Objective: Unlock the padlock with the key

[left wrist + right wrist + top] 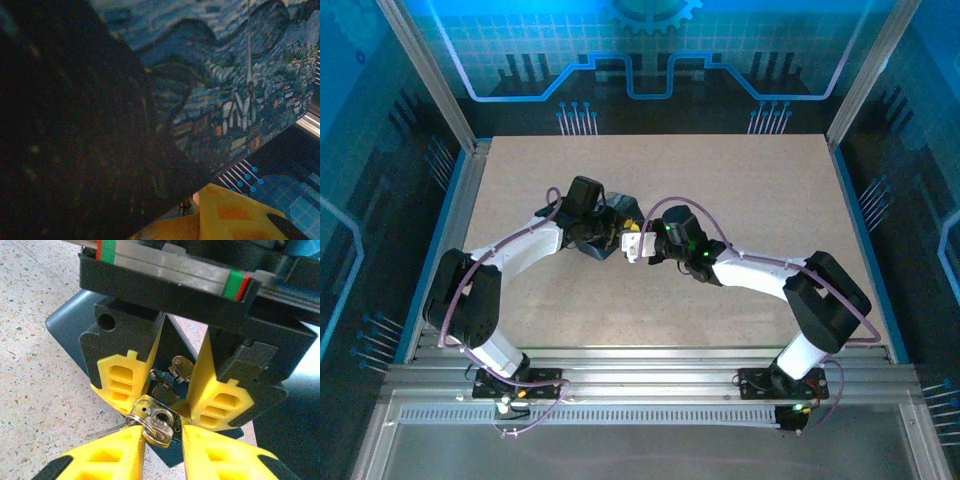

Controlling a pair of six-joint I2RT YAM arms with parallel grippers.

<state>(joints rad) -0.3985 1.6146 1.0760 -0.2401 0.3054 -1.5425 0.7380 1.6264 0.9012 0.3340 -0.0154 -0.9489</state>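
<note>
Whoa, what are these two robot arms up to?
The left gripper clamps the small padlock in front of a dark blue box, presenting it to the other arm. The right gripper has its yellow fingers either side of the key and key ring hanging there. Whether it grips them yet is unclear.

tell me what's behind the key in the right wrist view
The padlock, between the left gripper's yellow fingers, and behind them the dark blue box, with a small metal clasp. The key bunch covers the spot right behind it.
</note>
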